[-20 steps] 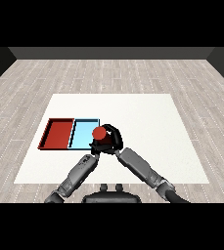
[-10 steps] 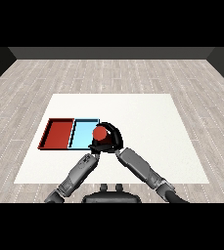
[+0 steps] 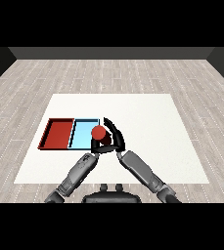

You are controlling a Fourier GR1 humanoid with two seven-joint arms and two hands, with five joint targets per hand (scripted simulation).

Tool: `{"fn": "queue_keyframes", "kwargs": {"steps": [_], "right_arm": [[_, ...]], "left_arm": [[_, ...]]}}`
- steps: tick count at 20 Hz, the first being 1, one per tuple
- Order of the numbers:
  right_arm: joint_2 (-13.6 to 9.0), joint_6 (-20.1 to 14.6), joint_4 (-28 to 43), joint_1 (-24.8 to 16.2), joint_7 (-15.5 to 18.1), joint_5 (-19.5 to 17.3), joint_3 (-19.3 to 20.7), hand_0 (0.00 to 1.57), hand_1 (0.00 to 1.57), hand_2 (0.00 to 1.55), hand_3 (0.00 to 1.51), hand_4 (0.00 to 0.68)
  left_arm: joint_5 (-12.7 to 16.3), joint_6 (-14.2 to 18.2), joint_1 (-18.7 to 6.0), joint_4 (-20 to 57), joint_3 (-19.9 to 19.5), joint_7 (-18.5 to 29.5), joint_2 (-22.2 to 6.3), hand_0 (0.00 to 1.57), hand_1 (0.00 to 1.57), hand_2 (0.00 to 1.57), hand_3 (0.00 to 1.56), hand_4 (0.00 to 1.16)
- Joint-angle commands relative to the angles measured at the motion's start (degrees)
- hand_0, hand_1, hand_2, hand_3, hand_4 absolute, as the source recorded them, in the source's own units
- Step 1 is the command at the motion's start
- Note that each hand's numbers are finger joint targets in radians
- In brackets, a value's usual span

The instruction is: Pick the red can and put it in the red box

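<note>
My left hand [image 3: 114, 139] curls round the red can [image 3: 99, 132] at the light blue tray's [image 3: 80, 133] right edge; the red tray [image 3: 58, 133] is unreached.

There are no words, numbers, labels or signs to read here. The red can [image 3: 98, 132] is plain red, with no name on it. The red tray [image 3: 57, 134] and the light blue tray [image 3: 82, 133] have no writing. The white table [image 3: 147, 122] is bare of any marks, and the black hands and grey arms carry no letters either.
</note>
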State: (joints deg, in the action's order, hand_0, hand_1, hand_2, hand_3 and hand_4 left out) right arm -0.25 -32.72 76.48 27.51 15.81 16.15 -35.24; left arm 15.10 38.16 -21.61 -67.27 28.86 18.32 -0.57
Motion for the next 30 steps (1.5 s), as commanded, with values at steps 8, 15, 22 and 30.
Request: {"fn": "queue_keyframes", "kwargs": {"steps": [8, 15, 22, 30], "right_arm": [[-5.39, 5.32, 11.38, -5.89, -0.96, -1.28, 9.96, 0.00, 0.00, 0.00, 0.00, 0.000], [-11.87, 8.29, 20.26, -13.16, -1.38, 1.34, 17.36, 0.00, 0.00, 0.00, 0.00, 0.000], [-17.07, 11.71, 21.62, -27.80, 2.84, 3.82, 22.57, 0.00, 0.00, 0.00, 0.00, 0.000], [-18.95, 12.66, 19.52, -28.57, 1.88, 3.23, 26.65, 0.00, 0.00, 0.00, 0.00, 0.000]], "left_arm": [[-1.04, -3.36, 6.41, 4.20, -2.93, 6.97, 0.41, 1.57, 1.57, 1.57, 1.49, 1.13], [-4.61, -1.80, 2.57, -3.51, -7.61, -2.48, -10.01, 1.57, 1.57, 1.57, 1.47, 1.13], [-7.10, -2.24, 0.11, 2.28, -12.95, -3.99, -17.02, 1.57, 1.57, 1.56, 1.47, 1.11], [-5.99, -8.11, -2.76, 14.47, -21.45, -7.06, -26.71, 1.57, 1.57, 1.57, 1.50, 1.12]]}}
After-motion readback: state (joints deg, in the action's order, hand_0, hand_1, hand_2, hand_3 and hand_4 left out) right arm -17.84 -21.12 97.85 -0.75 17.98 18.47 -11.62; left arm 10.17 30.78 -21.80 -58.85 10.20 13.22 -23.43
